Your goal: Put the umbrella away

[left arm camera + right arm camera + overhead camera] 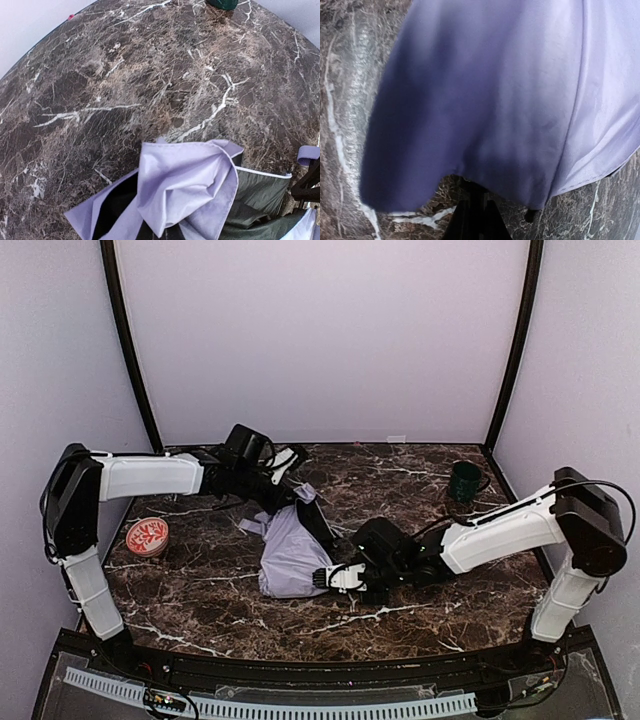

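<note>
While umbrella [292, 550] lies crumpled | mug [463, 481] contents unseen | L fingers [289, 455], R fingers [335, 577]: grip can't tell

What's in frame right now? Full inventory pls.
umbrella: 1, pale lavender with black lining, crumpled mid-table between the arms
mug: 1, dark green, back right of table
round dish: 1, red and white, left side of table
table: 1, dark brown marble with white veins
left pincer: 1, black and white, at the umbrella's far end; open or shut unclear
right pincer: 1, black and white, at the umbrella's near right edge; open or shut unclear
</note>
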Robot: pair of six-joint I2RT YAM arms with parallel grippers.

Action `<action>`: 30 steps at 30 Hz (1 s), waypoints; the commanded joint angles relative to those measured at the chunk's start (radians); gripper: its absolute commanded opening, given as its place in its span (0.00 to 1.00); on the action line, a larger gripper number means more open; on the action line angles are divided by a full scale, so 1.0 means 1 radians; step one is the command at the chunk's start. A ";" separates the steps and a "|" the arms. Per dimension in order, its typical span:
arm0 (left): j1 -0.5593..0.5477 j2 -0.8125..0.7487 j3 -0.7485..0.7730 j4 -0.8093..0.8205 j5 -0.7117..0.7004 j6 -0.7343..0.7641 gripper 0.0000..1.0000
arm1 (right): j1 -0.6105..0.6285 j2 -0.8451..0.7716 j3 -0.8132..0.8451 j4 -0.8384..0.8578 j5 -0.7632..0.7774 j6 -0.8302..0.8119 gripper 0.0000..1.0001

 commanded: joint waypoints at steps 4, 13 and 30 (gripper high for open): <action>0.018 0.071 -0.026 -0.013 -0.112 0.001 0.00 | 0.107 -0.103 -0.102 0.187 0.036 -0.064 0.00; 0.016 0.200 -0.121 0.038 -0.216 -0.011 0.00 | 0.161 -0.043 -0.155 0.229 0.059 -0.030 0.00; -0.041 0.199 -0.179 0.092 -0.232 0.022 0.00 | 0.174 -0.203 0.026 0.112 0.029 0.079 1.00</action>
